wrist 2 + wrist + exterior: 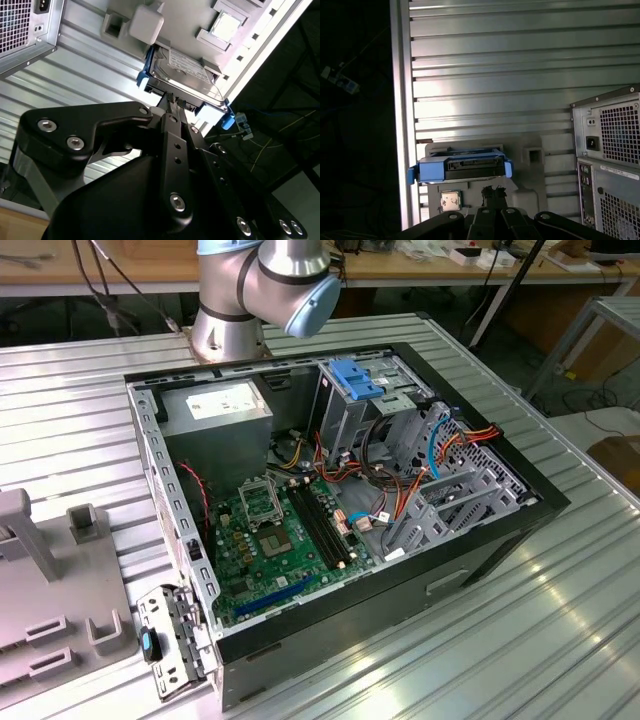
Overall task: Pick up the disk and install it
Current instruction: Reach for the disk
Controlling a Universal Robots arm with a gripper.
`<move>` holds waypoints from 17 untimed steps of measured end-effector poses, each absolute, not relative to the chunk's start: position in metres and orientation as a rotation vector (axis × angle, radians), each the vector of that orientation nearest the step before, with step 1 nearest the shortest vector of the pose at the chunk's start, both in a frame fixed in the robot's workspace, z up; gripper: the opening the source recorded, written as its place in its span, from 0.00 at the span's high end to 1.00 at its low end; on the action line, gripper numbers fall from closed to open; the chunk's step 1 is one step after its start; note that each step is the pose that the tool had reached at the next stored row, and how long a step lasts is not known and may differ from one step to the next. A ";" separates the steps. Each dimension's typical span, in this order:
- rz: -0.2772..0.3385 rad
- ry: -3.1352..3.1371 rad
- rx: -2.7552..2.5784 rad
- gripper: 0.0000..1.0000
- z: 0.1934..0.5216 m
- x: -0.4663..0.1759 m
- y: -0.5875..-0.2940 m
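**Drive not grabbed yet, claw parked right at its edge**

So we're in the pick-up part here. The disk (184, 75) stands on edge in a grey holder (175, 15) on the ribbed metal table (495, 75), outside the open PC case (400, 570) and near the case's back panel (610, 160). Blue rails run along the disk's edges, label facing sideways. Nothing is installed.

The gripper (176, 102) points straight at the disk's near end. Its tips look pulled almost together and there's nothing between them, so it's empty. My guess is that a proper grab calls for the jaws to spread wider than the drive is thick, then line up square with that end.

Stuff I can't make out:
- whether the tips touch the drive. In the first wrist view the gripper (493, 190) seems just short of the disk (462, 169), but in the second wrist view they look like they meet
- the holder's walls hide the drive's far end
- the slot in the drive cage (355, 378) is buried behind cables
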State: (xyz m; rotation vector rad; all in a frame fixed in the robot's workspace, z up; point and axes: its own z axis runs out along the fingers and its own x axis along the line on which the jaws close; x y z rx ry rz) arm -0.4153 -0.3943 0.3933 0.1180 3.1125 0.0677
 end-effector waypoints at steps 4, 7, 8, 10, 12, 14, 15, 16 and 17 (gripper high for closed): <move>0.068 3.112 0.118 0.89 0.393 -0.421 -0.394; 0.068 3.112 0.118 0.89 0.393 -0.424 -0.394; 0.068 3.113 0.118 0.89 0.393 -0.425 -0.394; 0.068 3.112 0.118 0.89 0.393 -0.428 -0.394; 0.068 3.113 0.118 0.89 0.393 -0.430 -0.394; 0.068 3.113 0.118 0.89 0.393 -0.435 -0.394; 0.068 3.112 0.118 0.89 0.393 -0.438 -0.394; 0.068 3.113 0.118 0.89 0.393 -0.441 -0.394; 0.067 3.113 0.118 0.89 0.393 -0.443 -0.394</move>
